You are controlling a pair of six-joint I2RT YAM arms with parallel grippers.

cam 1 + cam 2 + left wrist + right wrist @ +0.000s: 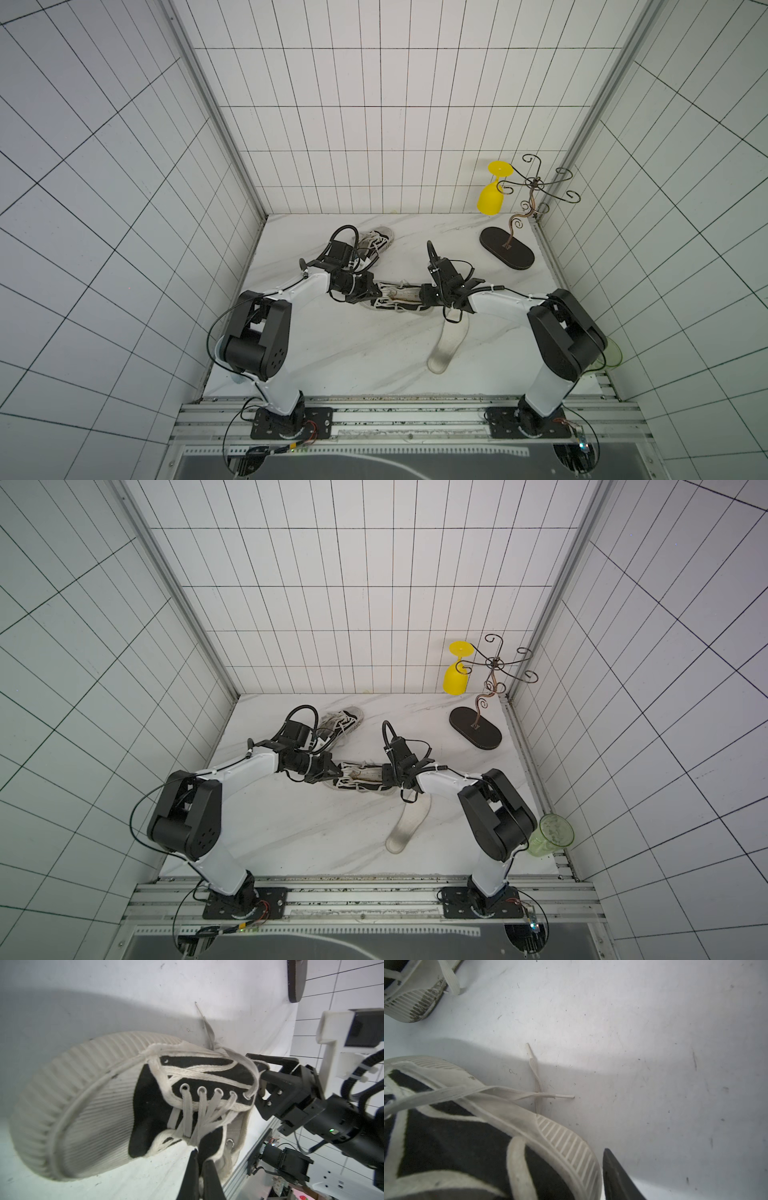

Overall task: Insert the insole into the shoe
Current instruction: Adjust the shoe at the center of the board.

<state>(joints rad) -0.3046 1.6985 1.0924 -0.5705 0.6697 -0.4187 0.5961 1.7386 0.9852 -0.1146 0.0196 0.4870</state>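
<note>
While the insole [449,345] lies on the surface [332,353] just beside the shoe [395,297], not yet inside, we should brace the shoe and spread its collar before fetching it. On the left gripper [201,1159] the fingers are pressed together at the laced flank; on the right gripper [257,1080] they stand apart about the heel, perhaps gripping. The insole's far end hides beneath our right wrist.
</note>
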